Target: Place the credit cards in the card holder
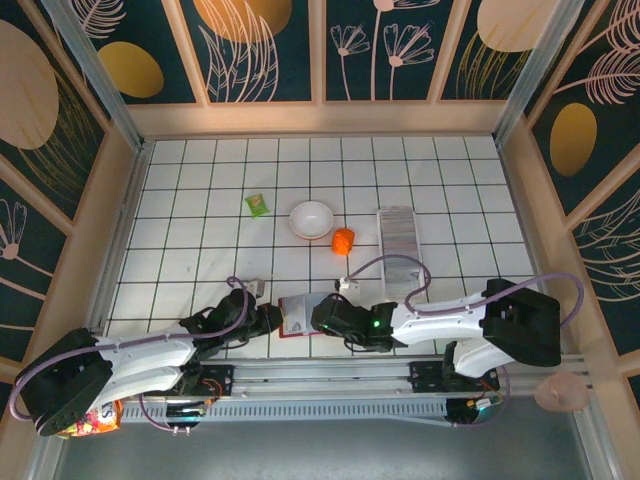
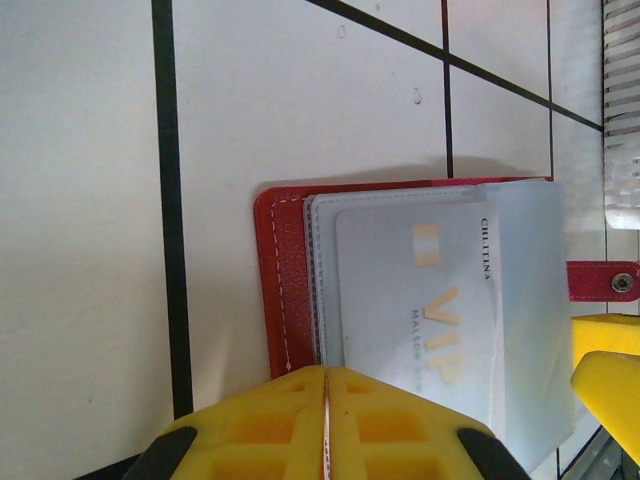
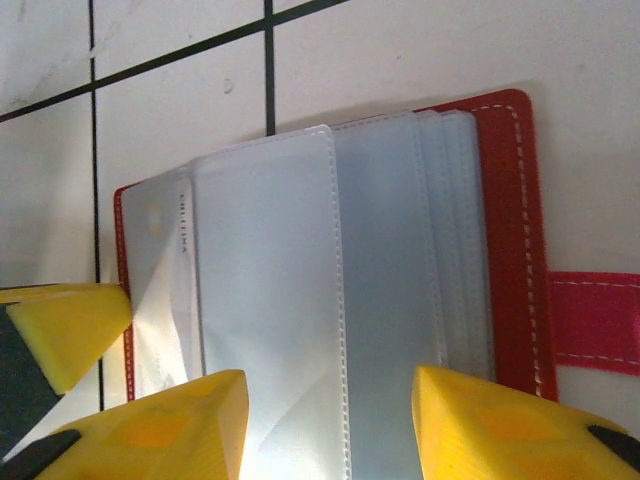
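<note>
Your left arm lies low and stretched out from its base toward the middle of the tabletop (image 1: pixel 200 200), with the wrist pitched down. Your left claw (image 2: pixel 325 385) is closed, its two yellow fingers pressed flat together. The tips sit over the near edge of the open card holder (image 2: pixel 285 290). You cannot tell whether they nip the red leather or only rest on it.

Just ahead of those tips a pale VIP card (image 2: pixel 420 300) lies inside a clear sleeve of the holder.

Your right arm is folded. Its elbow is out to its own side and its forearm runs low along the near edge toward the left claw. Your right claw (image 3: pixel 328 385) stands open, fingers well apart, over the holder from the opposite side. The clear sleeves (image 3: pixel 270 300) are fanned out in the gap between its fingers. The red snap tab (image 3: pixel 595 320) sticks out beside its right finger.

The two claws almost meet across the holder. A ribbed silvery rack lies well beyond the right claw on the far side.
</note>
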